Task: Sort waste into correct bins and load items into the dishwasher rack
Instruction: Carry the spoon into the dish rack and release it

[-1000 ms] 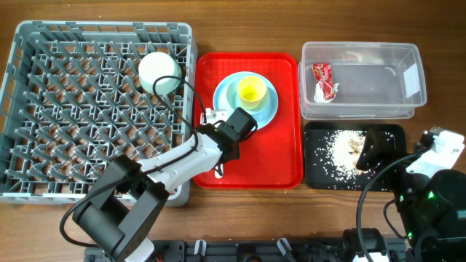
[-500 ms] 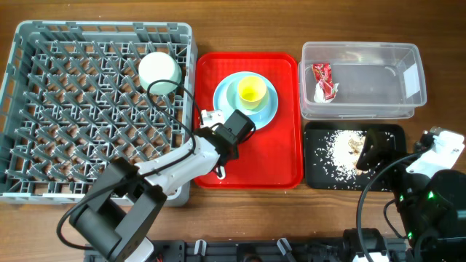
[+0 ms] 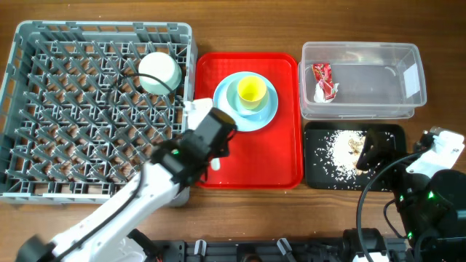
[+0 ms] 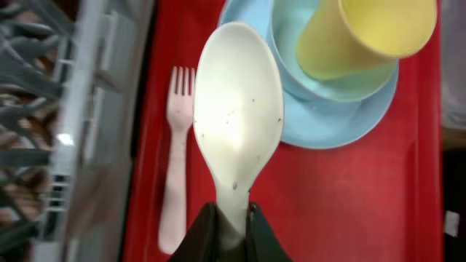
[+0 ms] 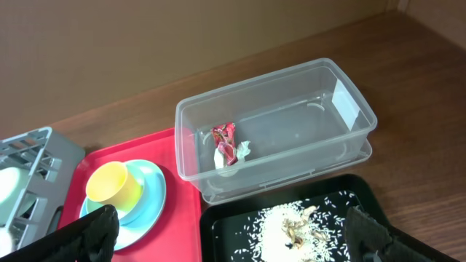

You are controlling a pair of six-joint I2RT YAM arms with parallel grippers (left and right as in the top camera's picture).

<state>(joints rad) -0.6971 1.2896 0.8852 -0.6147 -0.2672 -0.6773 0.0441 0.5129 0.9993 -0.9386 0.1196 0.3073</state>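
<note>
The left end effector (image 4: 231,234) is clamped together on the thin handle of the white spoon (image 4: 237,109), whose bowl is seen over the red tray (image 3: 284,156) with its tip pointing to 12 o'clock in the left wrist view. Whether the spoon touches the tray cannot be told. The white fork (image 4: 175,167) lies flat on the red tray at 9 o'clock of the spoon, just beside it, tines toward 12 o'clock. At 2 o'clock of the spoon, the yellow cup (image 4: 371,33) is seated in the mint-green bowl (image 4: 349,84), which is carried on the light blue plate (image 4: 328,127). Seen from overhead, the grey dishwasher rack (image 3: 102,28) is placed on the worktop at 9 o'clock of the red tray, and a pale cup (image 3: 159,72) is held among its pegs near its 2 o'clock corner. The clear tub (image 3: 360,47) is found at 3 o'clock of the tray, with red-and-white wrappers (image 3: 324,81) inside at its 9 o'clock end. The black tray (image 3: 317,178) is set at 6 o'clock of the tub, and whitish rice scraps (image 3: 338,149) are scattered in it. The right end effector (image 5: 231,218) is held over the black tray with its fingers (image 5: 91,233) spread wide apart, nothing gripped.
</note>
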